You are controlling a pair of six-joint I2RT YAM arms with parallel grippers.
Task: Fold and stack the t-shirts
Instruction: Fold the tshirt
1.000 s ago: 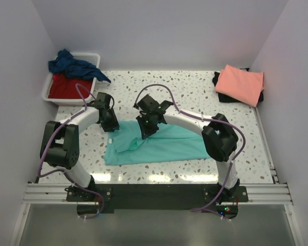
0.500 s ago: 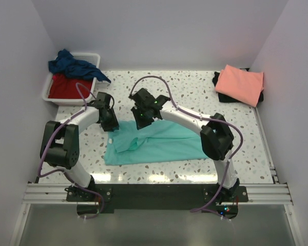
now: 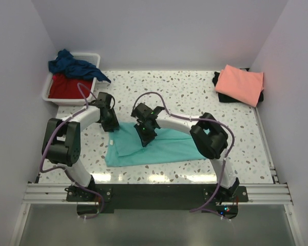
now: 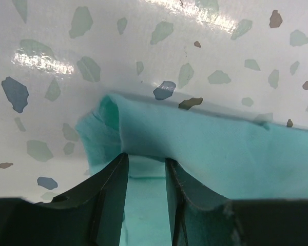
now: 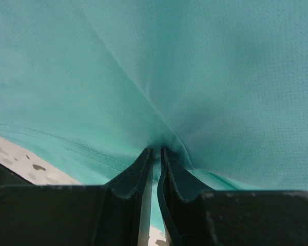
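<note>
The turquoise-teal t-shirt lies spread across the near middle of the speckled table. My right gripper is over its left half and is shut on a pinched ridge of the teal cloth; in the right wrist view the cloth puckers at the right gripper. My left gripper sits at the shirt's far left corner. In the left wrist view the left gripper has its jaws apart, with teal cloth lying between the fingers and humped over their tips.
A white tub at the back left holds a red shirt with a navy blue shirt draped over its rim. At the back right a folded salmon-pink shirt lies on a black one. Walls close in on three sides.
The right gripper first swung a little towards the back, then came nearer with the cloth, and its elbow shifted left. The shirt's left part now lies flatter. The left gripper stayed put.
</note>
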